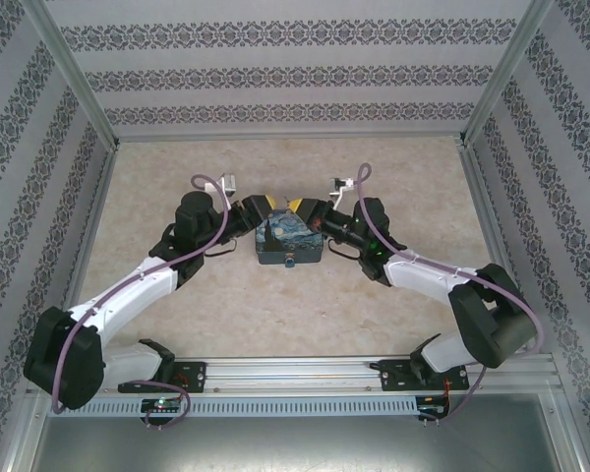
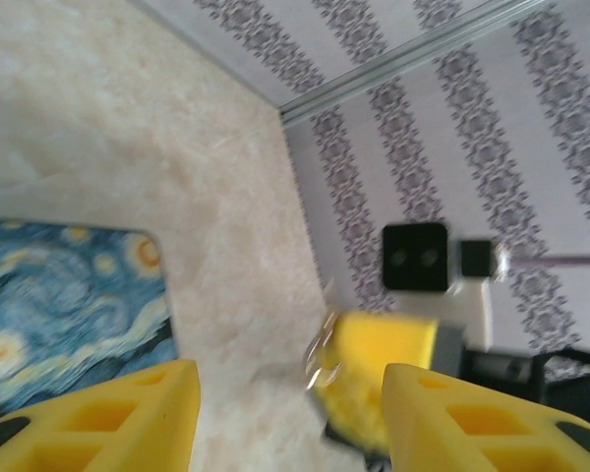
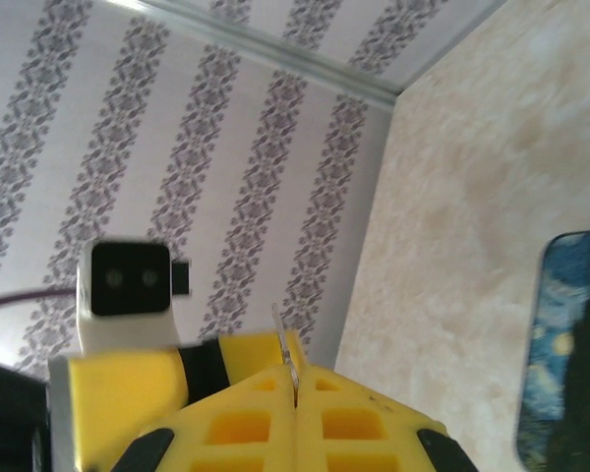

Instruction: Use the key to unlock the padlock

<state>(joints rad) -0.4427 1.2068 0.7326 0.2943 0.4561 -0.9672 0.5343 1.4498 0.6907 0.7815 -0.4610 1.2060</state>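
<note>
Two arms, two grippers, one tin and one key can be counted. The single container, a blue tin (image 1: 290, 243) painted with a swirling night sky, sits at the centre of the tabletop (image 1: 275, 305) with its lid on, so its inside is hidden.

In the top view the left gripper (image 1: 272, 209) is over the tin's 11 o'clock corner and the right gripper (image 1: 303, 210) over its 1 o'clock corner, tips nearly meeting.

The right gripper (image 3: 295, 379) is pressed closed on the key (image 3: 286, 344), a thin metal sliver sticking out at 12 o'clock from between its fingers. The left gripper (image 2: 290, 385) stands moderately wide with nothing between its fingers.

A tiny blue-grey bit at the tin's 6 o'clock edge may be the padlock (image 1: 288, 263); it is too small to tell.
</note>
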